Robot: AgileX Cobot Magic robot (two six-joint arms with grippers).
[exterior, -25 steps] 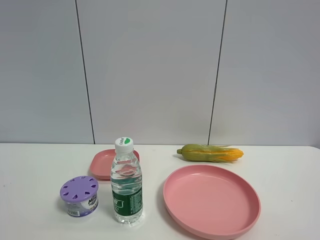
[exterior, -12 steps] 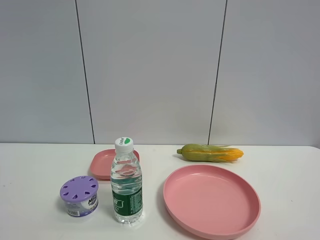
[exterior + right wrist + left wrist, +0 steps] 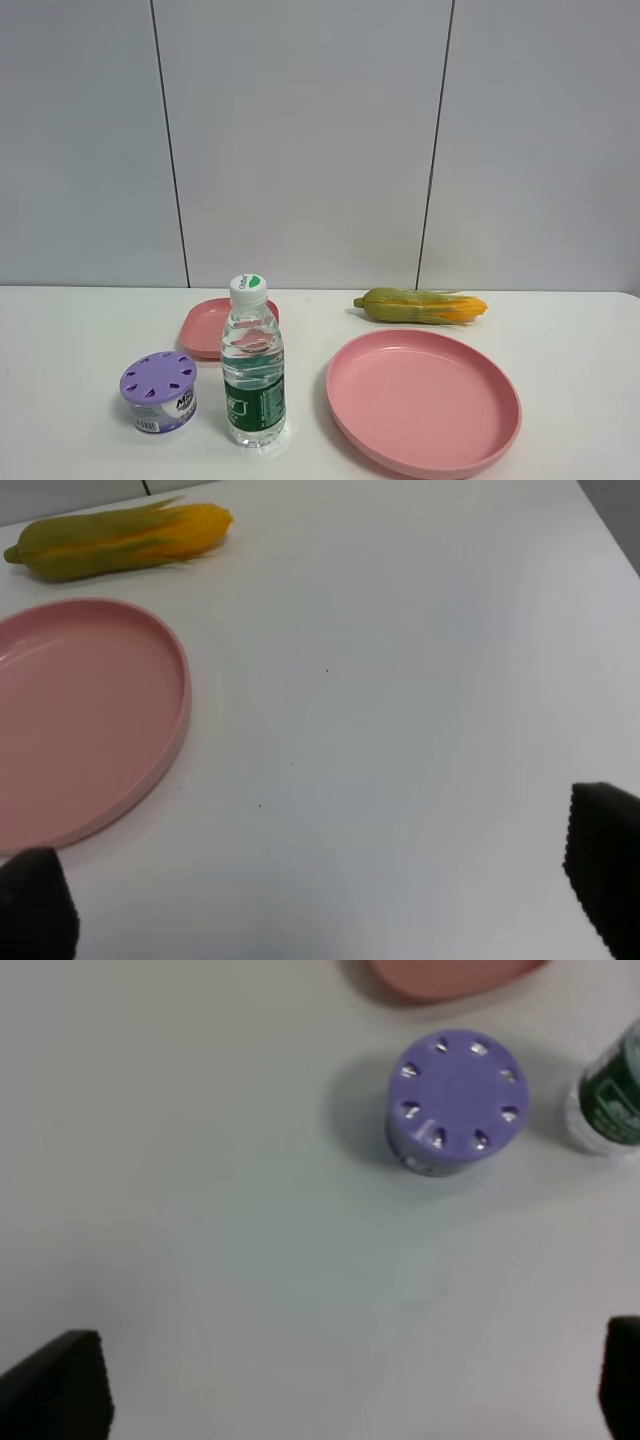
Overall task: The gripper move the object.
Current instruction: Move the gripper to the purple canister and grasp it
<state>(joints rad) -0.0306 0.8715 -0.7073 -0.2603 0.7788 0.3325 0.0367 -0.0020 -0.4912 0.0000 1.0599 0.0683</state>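
Detecting no movement of the things on the table since the earlier frame. Finding, on the white table (image 3: 60,340), just beside the water bottle (image 3: 253,370), the purple-lidded can (image 3: 159,392) standing upright. Noting left gripper (image 3: 335,1390) gaping wide, holding nothing, apart from it. Judging approach pending: centring over can, then descending.

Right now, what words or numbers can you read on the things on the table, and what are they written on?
Purple can, label: dark letters that may start with "M", too blurred to read.
Water bottle, green label: white print, too small to read.
Bottle cap: tiny marks, unreadable.
Large pink plate, small pink plate, corn: no writing visible.
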